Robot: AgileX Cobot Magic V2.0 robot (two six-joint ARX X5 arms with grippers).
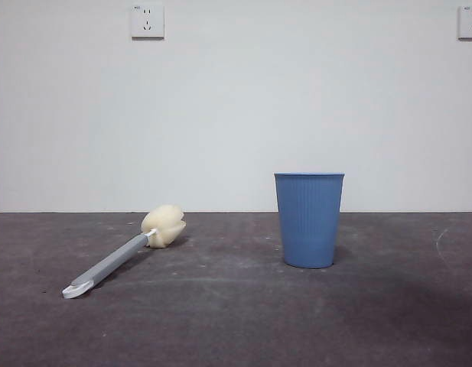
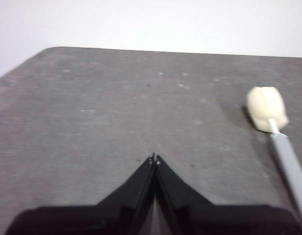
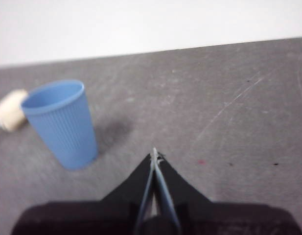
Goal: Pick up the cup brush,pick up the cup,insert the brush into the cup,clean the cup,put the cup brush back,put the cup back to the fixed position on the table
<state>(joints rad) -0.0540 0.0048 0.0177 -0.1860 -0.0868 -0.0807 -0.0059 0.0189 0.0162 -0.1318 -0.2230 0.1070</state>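
The cup brush (image 1: 121, 257) lies flat on the table (image 1: 236, 321) at the left, its cream sponge head toward the wall and its white looped end toward the front. The blue ribbed cup (image 1: 309, 219) stands upright right of centre. Neither arm shows in the front view. My left gripper (image 2: 154, 158) hovers shut above bare table, with the cup brush (image 2: 273, 127) off to one side of it. My right gripper (image 3: 154, 152) is shut too and holds nothing. The cup (image 3: 61, 122) stands apart from it, with the sponge head (image 3: 10, 115) well to the left of the cup.
A white wall rises behind the table's far edge, with a power socket (image 1: 147, 21) high on the left and another socket (image 1: 470, 21) at the top right corner. A rounded table corner (image 2: 48, 51) appears in the left wrist view.
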